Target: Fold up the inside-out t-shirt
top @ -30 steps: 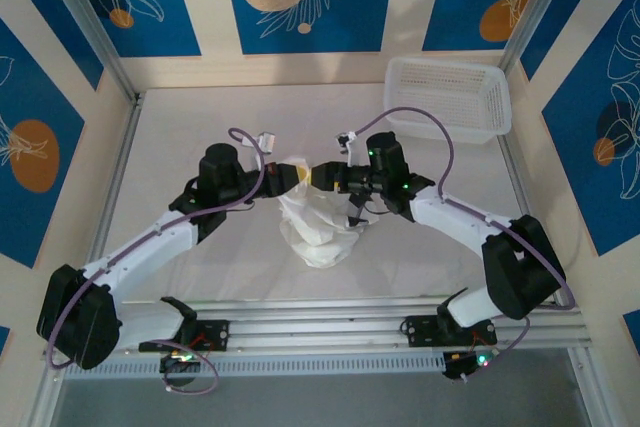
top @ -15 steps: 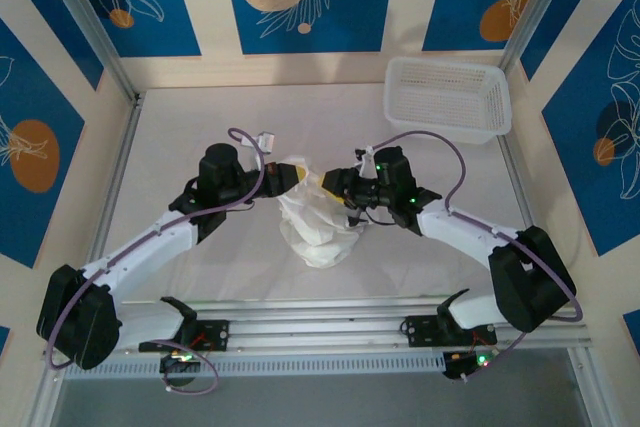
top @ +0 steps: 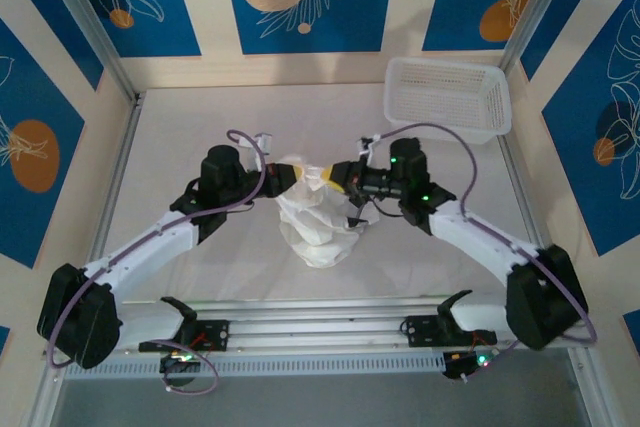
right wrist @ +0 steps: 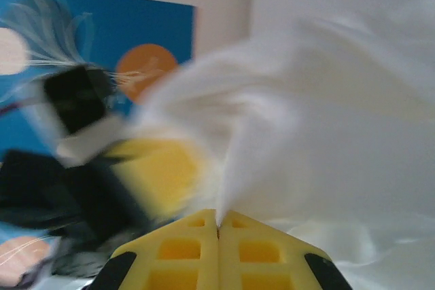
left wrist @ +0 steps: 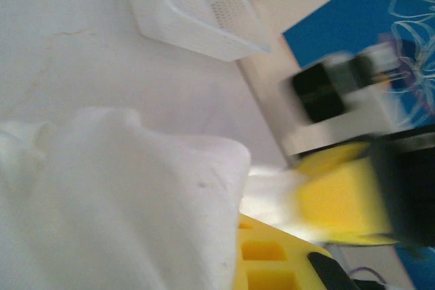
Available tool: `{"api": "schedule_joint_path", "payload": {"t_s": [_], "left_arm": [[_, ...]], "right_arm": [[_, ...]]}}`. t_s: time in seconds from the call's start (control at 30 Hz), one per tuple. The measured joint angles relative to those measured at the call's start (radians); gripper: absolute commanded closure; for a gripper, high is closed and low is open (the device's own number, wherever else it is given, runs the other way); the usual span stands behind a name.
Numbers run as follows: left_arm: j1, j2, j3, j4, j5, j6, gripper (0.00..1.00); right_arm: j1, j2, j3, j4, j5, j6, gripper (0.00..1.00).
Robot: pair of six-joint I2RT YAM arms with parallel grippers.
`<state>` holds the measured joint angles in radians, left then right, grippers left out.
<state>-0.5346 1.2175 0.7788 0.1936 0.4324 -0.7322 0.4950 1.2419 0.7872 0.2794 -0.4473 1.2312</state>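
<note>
The right gripper (top: 327,176) has snapped shut. Its jaws stood wide apart a second ago, and now the two yellow fingers (right wrist: 180,252) meet tip to tip in the right wrist view, with a thin pinch of white cloth caught in the seam between them; the wrist behind has shifted out toward the right side of the table (top: 190,127).

Across from it, the left gripper (top: 289,176) has not budged; it is clamped on the same cloth; in the left wrist view one yellow finger (left wrist: 262,256) shows at the bottom edge with the fabric draped thickly over it, and the other finger is hidden under that fabric.

The two grippers sit nose to nose, just beside each other, each seeing the other as a yellow blur past the cloth.

Between and below them is the inside-out t-shirt (top: 320,227); it is bunched up and hanging from both grips at mid-table, narrow at the top and gathered into crumpled folds lower down toward the near edge; from above I cannot tell whether the lowest fold rests on the surface.

Further out, both arms angle in from their bases at the near rail; the white mesh basket (top: 450,97) stands in the far right corner, well apart from the shirt.
</note>
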Motion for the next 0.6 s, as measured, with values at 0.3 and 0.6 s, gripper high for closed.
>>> {"api": "schedule_joint_path", "payload": {"t_s": [0.3,0.6], "left_arm": [[0.028,-0.009,-0.096,-0.027,-0.028,0.106,0.36],[-0.112,-0.223,0.024,-0.299,-0.317,0.486,0.40]], "right_arm": [[-0.108,-0.056,0.047,0.026,-0.059,0.042,1.00],[-0.124,-0.027,0.046,0.010,-0.102,0.042,1.00]]}}
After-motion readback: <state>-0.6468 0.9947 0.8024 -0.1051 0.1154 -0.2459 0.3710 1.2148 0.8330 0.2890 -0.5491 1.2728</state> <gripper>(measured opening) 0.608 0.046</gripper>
